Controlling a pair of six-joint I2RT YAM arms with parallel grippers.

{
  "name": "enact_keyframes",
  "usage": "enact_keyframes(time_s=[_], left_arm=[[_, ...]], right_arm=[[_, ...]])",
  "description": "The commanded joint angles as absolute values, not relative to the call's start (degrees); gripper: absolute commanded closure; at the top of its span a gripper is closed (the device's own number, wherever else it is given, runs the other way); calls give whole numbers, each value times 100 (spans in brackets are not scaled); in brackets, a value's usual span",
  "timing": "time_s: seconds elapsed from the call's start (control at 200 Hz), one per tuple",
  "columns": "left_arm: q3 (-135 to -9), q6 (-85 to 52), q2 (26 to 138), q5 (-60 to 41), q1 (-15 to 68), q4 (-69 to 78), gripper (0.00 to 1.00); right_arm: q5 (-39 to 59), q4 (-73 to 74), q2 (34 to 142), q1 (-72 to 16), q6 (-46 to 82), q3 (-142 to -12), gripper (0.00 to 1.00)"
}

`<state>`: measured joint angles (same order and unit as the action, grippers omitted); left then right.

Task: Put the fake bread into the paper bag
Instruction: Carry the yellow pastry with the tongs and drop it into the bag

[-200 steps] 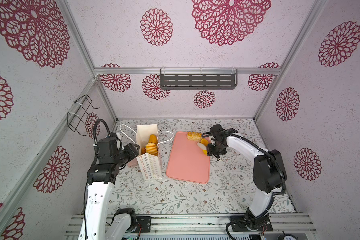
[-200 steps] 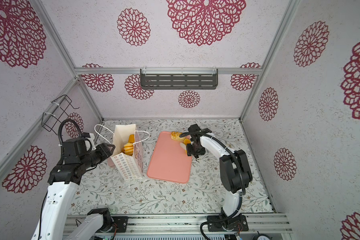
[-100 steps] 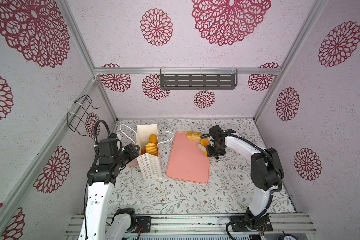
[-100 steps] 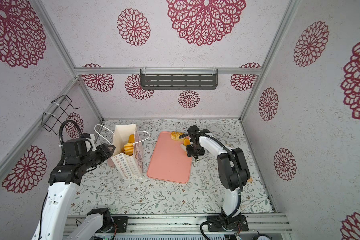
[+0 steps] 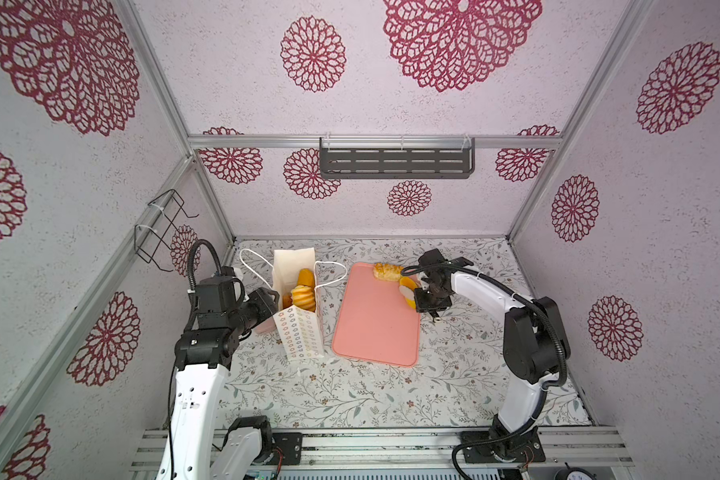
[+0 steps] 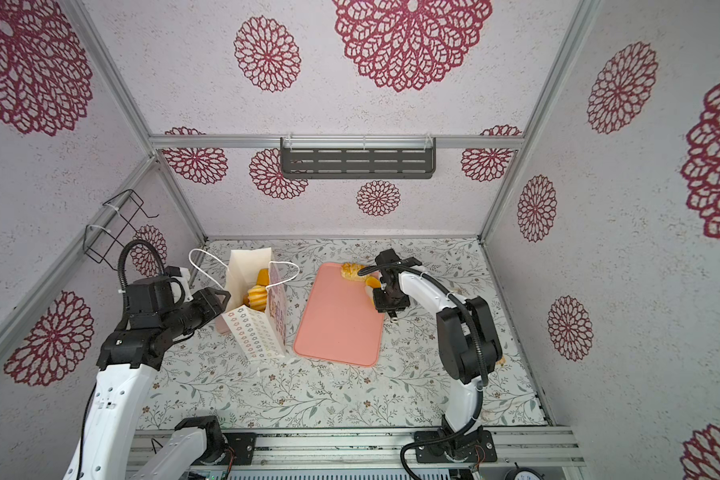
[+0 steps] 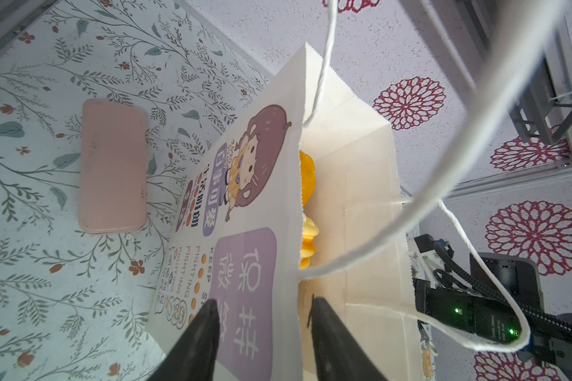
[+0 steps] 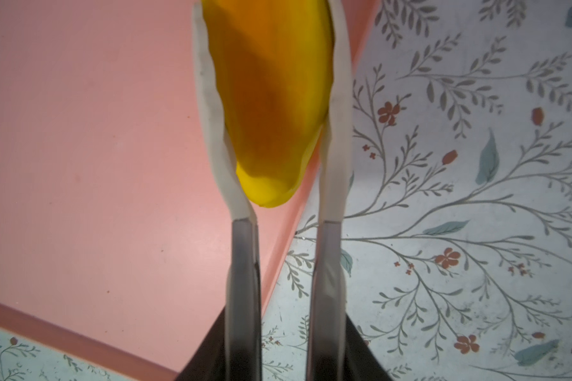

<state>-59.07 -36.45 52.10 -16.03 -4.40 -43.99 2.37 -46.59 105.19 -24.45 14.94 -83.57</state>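
Note:
The paper bag (image 5: 302, 338) (image 6: 258, 332) stands open left of the pink tray (image 5: 375, 328), with several fake breads (image 5: 302, 291) (image 6: 256, 293) inside it. My left gripper (image 5: 273, 303) (image 7: 265, 330) is open, its black fingers astride the printed front wall of the paper bag (image 7: 245, 264), one outside and one inside. An orange-yellow oval fake bread (image 8: 271, 99) (image 5: 408, 284) sits at the tray's right edge with my right gripper (image 8: 266, 19) (image 5: 412, 291) shut on it, white pads pressed to both sides. A braided fake bread (image 5: 387, 271) (image 6: 352, 270) lies at the tray's far corner.
A small pale pink flat box (image 7: 113, 165) lies on the floral table beside the bag, near my left gripper. A grey shelf (image 5: 395, 164) hangs on the back wall. A wire rack (image 5: 159, 228) sticks out from the left wall. The bag's cord handles (image 7: 476, 165) loop over its mouth.
The right gripper's pads have closed in on the oval bread at the tray's right edge. The left arm has stayed at the bag.

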Motion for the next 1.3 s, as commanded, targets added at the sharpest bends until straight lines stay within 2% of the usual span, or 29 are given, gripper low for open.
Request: enact_keyframes(time_s=[0.0,0.27,0.565,0.971,1.291], left_arm=[[-5927,-3619,5225,-1654,-439,-4265,56],[-6002,-3616,5291,-1670,-439,-4267,70],[-6003,-3672,5318,-1704,-440,-4206,80],[-6012,-3713,5313,-1753,-435,-4209,89],[-6011,-3725,5269,-1744,-439,-4227,90]], right_arm=[[324,-4706,9742,-2414,1608,-8385,61],[596,-4818,8922,-2411,1795,-8503,63],[1800,-4634,8490,-2804,2054,-9323,65],[2366,-4571,9461,-4509,2343,-11520,65],[2123,-4719,10441,-5130,2475,-12537,63]])
